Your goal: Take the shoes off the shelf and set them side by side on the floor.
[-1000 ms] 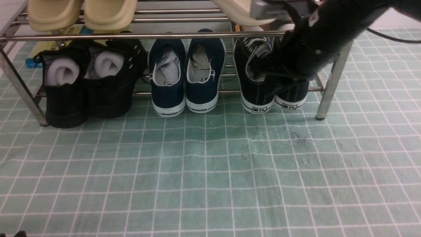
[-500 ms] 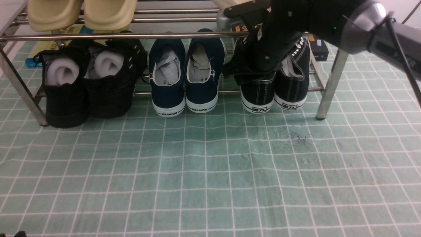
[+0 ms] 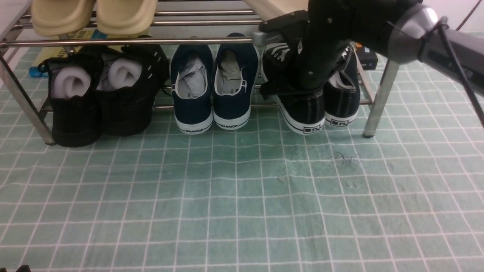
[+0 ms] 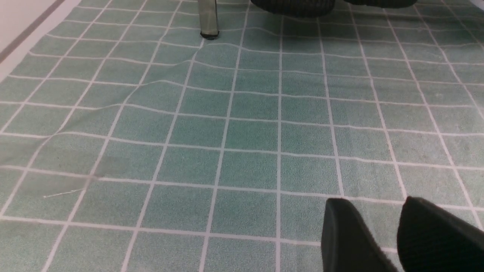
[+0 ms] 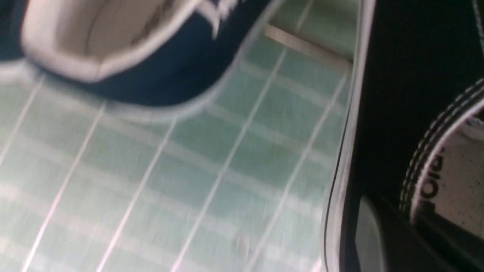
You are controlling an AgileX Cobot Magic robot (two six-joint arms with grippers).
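Observation:
The two black canvas shoes sit at the right end of the steel shelf's lower tier, heels toward me. The left shoe is skewed, its heel out over the green gridded floor and against the right shoe. My right gripper reaches in under the top rod and is shut on the left shoe's side wall, one finger outside and the other inside. My left gripper hovers low over bare floor, open and holding nothing.
Navy sneakers stand just left of the gripped shoe, and black mesh shoes further left. Beige slippers lie on the top tier. The rack's right front leg stands beside the right shoe. A dark box lies behind.
My right arm swung from over the right shoe to the left one and shut on its side. That shoe has slid toward me, its heel turning to the right.

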